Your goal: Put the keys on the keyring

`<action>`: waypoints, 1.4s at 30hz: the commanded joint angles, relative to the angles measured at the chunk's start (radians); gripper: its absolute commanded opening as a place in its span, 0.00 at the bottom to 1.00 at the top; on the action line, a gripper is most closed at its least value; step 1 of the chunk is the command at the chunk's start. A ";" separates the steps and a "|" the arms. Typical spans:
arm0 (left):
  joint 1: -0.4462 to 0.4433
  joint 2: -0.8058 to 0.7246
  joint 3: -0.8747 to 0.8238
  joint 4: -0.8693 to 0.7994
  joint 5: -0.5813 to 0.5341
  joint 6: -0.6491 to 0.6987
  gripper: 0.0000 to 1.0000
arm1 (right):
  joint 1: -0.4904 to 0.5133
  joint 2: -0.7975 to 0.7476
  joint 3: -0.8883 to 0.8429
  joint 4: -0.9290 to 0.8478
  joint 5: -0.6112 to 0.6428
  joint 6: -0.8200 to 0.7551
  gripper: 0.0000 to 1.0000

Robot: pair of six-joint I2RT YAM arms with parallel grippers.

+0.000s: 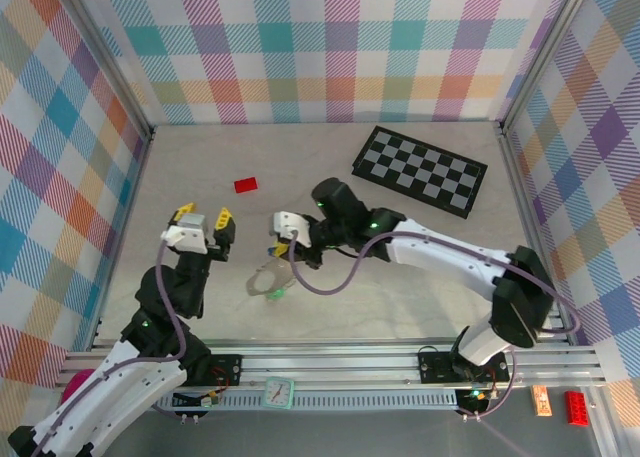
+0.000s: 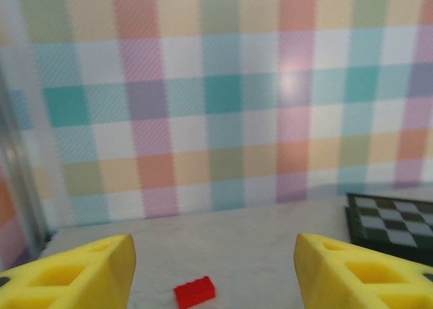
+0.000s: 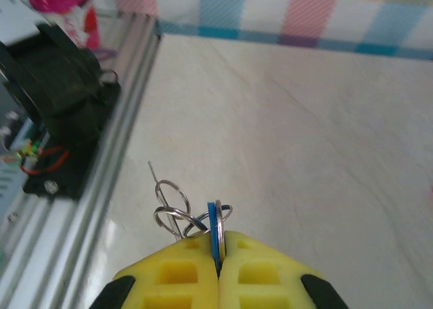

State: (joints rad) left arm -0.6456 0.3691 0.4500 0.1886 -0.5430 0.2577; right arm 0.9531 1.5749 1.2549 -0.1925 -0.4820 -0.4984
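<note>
In the top view, the left pincer (image 1: 205, 217) is seen spread, its 2 yellow tips apart with nothing between them, over the left part of the pale, smooth bench (image 1: 400, 307). The right pincer (image 1: 283, 247) is pressed together near the bench's middle; what it pinches cannot be told from here. Just in front of it the keyring (image 1: 263, 279), a thin silvery loop of uneven shape, hangs in the air. The green key (image 1: 273, 295) is seen at the loop's near edge; whether it is threaded cannot be told. A flat red block (image 1: 245, 185) lies further back, and a black-and-grey checkerboard (image 1: 420, 170) is laid at the back right.

In the left wrist view, 2 yellow wedge-shaped fingers (image 2: 67, 275) with square recesses are held well apart, touching nothing. The block (image 2: 195, 292) is seen between them on the bench, the checkerboard (image 2: 392, 224) at the right, and a plaid wall (image 2: 216, 99) behind.

In the right wrist view, the yellow fingers (image 3: 176, 275) are pressed together on the blue key (image 3: 214, 224), a thin flat piece gripped edge-on. Several thin silvery wire rings (image 3: 170, 211) overlap just left of it, with 1 straight wire end standing up. A metal rail (image 3: 101, 160) runs along the left.
</note>
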 commanded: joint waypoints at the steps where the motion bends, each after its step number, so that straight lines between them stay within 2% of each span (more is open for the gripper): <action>1: -0.002 -0.018 0.050 -0.081 -0.137 -0.011 0.64 | 0.013 0.061 0.049 0.137 -0.127 0.108 0.00; 7: 0.003 0.023 0.056 -0.090 -0.164 -0.034 0.67 | -0.051 0.190 0.068 0.128 -0.078 0.178 0.00; 12: 0.011 0.085 0.053 -0.079 -0.158 -0.074 0.68 | -0.129 0.223 0.026 0.058 0.010 0.089 0.00; 15: 0.019 0.123 0.046 -0.052 -0.156 -0.090 0.69 | -0.153 0.239 0.026 -0.061 0.121 -0.040 0.00; 19: 0.039 0.183 0.043 -0.027 -0.156 -0.108 0.70 | -0.160 0.260 0.024 -0.196 0.340 -0.206 0.00; 25: 0.080 0.268 0.024 -0.008 -0.155 -0.156 0.70 | -0.160 0.266 -0.029 -0.271 0.646 -0.346 0.00; 31: 0.117 0.322 -0.022 0.030 -0.161 -0.199 0.71 | -0.160 0.278 -0.103 -0.249 0.769 -0.382 0.04; 33: 0.128 0.347 -0.032 0.035 -0.164 -0.203 0.72 | -0.160 0.281 -0.120 -0.237 0.786 -0.382 0.08; 37: 0.142 0.388 -0.047 0.050 -0.160 -0.201 0.75 | -0.171 0.254 -0.147 -0.227 0.804 -0.365 0.30; 42: 0.176 0.425 -0.053 0.072 -0.141 -0.175 0.80 | -0.253 0.076 -0.208 -0.206 0.704 -0.254 0.42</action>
State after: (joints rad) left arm -0.4927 0.7845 0.4126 0.2039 -0.6811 0.0753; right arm 0.7483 1.7714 1.0714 -0.3935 0.2691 -0.8192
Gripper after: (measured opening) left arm 0.797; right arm 0.415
